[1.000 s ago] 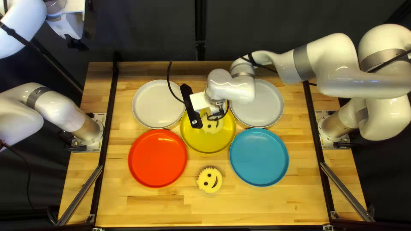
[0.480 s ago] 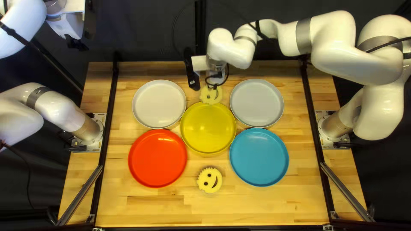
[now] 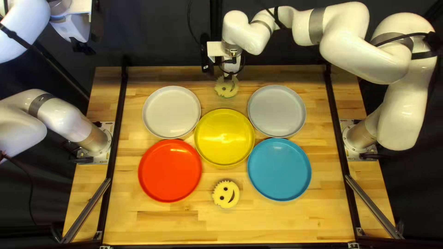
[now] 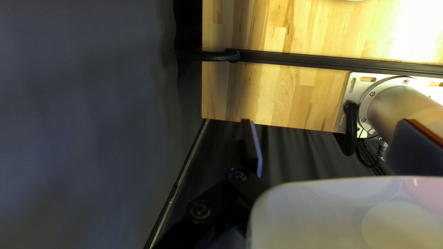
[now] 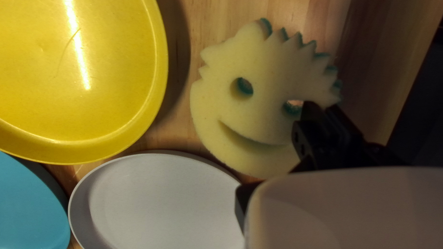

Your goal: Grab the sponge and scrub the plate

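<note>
One sponge [image 5: 267, 103] hides partly behind my right tool [image 3: 230, 75].

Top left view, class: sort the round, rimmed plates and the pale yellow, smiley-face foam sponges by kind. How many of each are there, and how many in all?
Round, rimmed plates: 5 (white plate, pale grey plate, yellow plate, red plate, blue plate)
Smiley-face foam sponges: 2 (far sponge, near sponge)
Total: 7

Red plate [image 3: 170, 170] lay near left, blue plate [image 3: 279, 169] near right; white plate [image 3: 171, 112] far left, grey plate [image 3: 277, 111] far right.
</note>
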{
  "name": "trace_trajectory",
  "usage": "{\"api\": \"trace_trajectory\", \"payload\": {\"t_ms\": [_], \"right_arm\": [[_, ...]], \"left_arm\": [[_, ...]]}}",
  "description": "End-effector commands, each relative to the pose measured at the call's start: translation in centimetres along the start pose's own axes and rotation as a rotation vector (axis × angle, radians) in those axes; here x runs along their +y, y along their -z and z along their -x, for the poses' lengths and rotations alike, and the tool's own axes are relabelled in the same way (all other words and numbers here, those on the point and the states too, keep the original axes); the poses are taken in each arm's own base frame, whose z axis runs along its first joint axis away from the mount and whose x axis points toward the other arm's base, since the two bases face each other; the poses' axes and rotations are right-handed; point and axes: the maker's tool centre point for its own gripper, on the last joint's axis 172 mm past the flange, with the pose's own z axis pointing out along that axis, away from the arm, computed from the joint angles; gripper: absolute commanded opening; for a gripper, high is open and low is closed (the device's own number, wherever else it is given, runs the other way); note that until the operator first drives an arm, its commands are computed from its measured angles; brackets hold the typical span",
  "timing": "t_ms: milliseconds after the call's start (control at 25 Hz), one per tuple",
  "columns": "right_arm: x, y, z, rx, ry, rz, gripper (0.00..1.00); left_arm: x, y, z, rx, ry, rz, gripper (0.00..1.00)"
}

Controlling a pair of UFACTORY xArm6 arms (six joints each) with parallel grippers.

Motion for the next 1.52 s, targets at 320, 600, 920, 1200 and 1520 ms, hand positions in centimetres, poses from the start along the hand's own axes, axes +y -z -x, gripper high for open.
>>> {"api": "trace_trajectory", "payload": {"t_ms": [320, 600, 920, 1200, 1520], "right_arm": [[-0.3, 1.4, 4.1, 0.002, -0.066, 0.001, 1.0], [-3.3, 4.5, 8.6, 0.001, -0.07, 0.012, 1.0], [-5.5, 9.5, 15.3, -0.047, -0.035, 0.034, 1.0], [-4.7, 12.7, 20.3, -0.101, -0.051, 0.034, 1.0], [-3.6, 16.5, 25.7, -0.152, -0.086, 0.037, 1.0]], "left_arm": [[0.0, 0.0, 0.0, 0.0, 0.0, 0.0, 1.0], [0.0, 0.0, 0.0, 0.0, 0.0, 0.0, 1.0], [0.0, 0.0, 0.0, 0.0, 0.0, 0.0, 1.0], [0.0, 0.0, 0.0, 0.0, 0.0, 0.0, 1.0], [0.0, 0.0, 0.0, 0.0, 0.0, 0.0, 1.0]]}}
